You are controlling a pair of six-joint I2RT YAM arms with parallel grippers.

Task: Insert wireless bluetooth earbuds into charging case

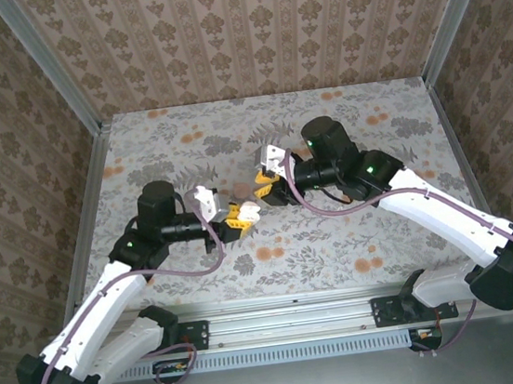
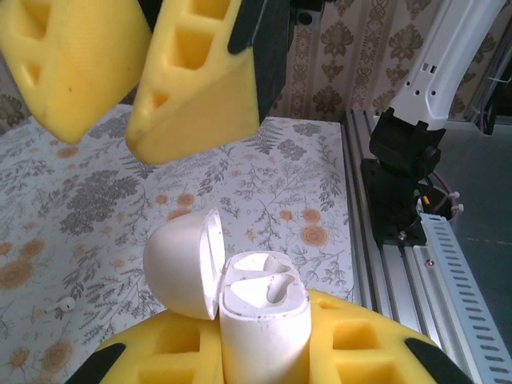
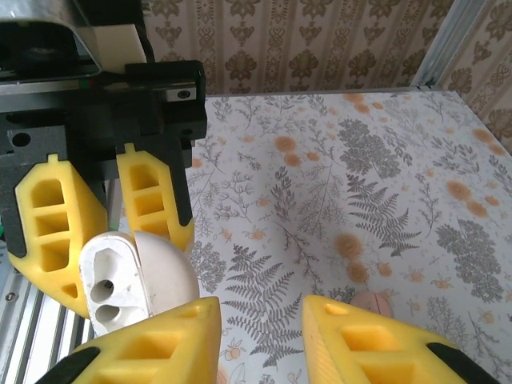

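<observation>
Table (image 1: 358,104): floral sheet. My left gripper (image 2: 264,356) is clamped on the charging case (image 2: 264,316). The case is upright, lid (image 2: 180,264) flipped open, and both wells look empty. My right gripper (image 3: 262,340) hangs near the case, fingers spread with nothing between them. Salmon-pink disc (image 3: 372,302) sits on the table just past my right fingers. One earbud (image 2: 64,306) lies on the table, well apart from the case.
</observation>
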